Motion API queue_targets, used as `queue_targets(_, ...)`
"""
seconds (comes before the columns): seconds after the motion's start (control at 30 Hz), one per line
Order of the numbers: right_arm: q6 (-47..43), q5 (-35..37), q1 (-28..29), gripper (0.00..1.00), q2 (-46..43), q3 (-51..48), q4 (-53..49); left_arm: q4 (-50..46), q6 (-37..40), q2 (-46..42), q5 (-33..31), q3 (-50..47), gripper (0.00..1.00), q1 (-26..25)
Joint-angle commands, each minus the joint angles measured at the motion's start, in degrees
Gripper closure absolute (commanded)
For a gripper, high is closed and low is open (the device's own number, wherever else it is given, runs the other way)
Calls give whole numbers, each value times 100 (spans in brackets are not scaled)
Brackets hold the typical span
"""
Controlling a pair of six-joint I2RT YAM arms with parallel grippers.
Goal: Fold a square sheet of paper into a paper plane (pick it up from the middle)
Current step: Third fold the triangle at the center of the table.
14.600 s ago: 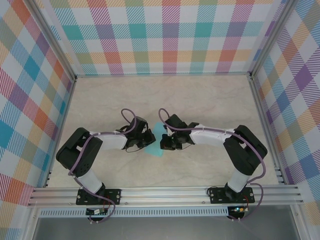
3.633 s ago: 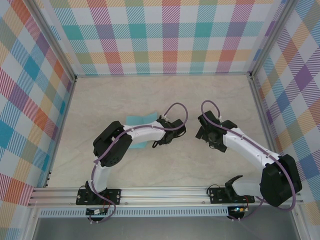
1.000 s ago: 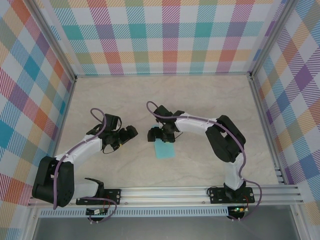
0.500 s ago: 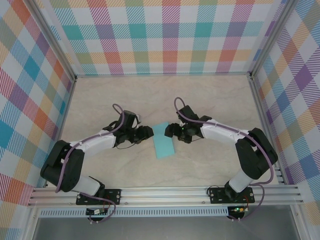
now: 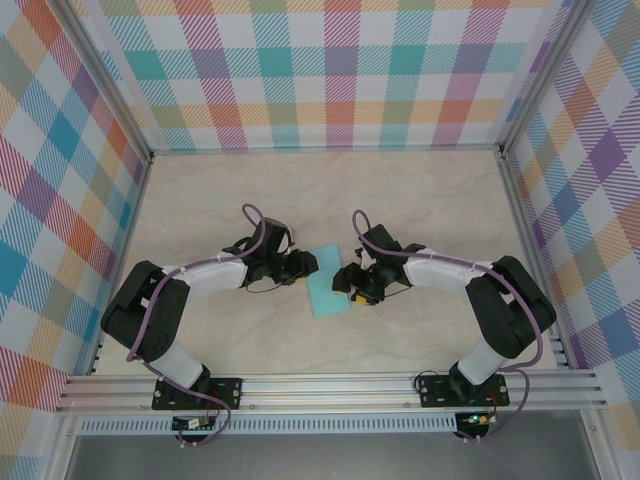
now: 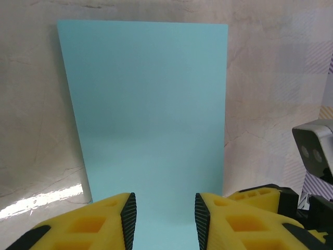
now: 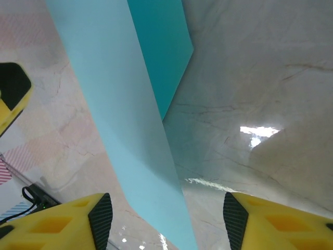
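The square sheet of paper (image 5: pixel 327 287) lies on the marble table as a turquoise rectangle, folded in half, between my two grippers. My left gripper (image 5: pixel 306 264) sits at its upper left edge. In the left wrist view the sheet (image 6: pixel 145 104) spreads flat ahead, and the left gripper (image 6: pixel 165 214) stands open with a narrow gap over the sheet's near edge. My right gripper (image 5: pixel 347 280) is at the sheet's right edge. In the right wrist view a pale flap of the sheet (image 7: pixel 119 109) rises between the wide-apart fingers of the open right gripper (image 7: pixel 167 221), touching neither pad.
Plaid walls (image 5: pixel 330 70) close off the back and both sides of the table. An aluminium rail (image 5: pixel 330 388) runs along the near edge by the arm bases. Bare marble tabletop (image 5: pixel 330 190) extends behind the sheet.
My left gripper has slid right up to the sheet's edge and widened its jaws. The right gripper has come nearer along the sheet's right edge, its jaws also wider.
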Motion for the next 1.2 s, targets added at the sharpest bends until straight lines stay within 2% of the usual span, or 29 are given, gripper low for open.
queue_targets(0.0,17,-400,-39,43,-18,-143,90,49,17,72,-13,91,63,-53)
queue_targets(0.13,96,-445,-37,50,-159,-305,74,101,5,137,67,96,64,-58)
queue_targets(0.4,271,-448,-39,78,-483,-470,126,302,-77,352,321,113,67,-79)
queue_targets(0.57,293,-481,-39,89,-505,-376,135,311,-99,543,318,119,68,-105)
queue_targets(0.77,330,-589,-26,93,-362,-229,256,136,-56,714,208,126,70,-149)
queue_targets(1.17,365,-703,21,92,195,271,475,-266,109,753,91,305,70,-158)
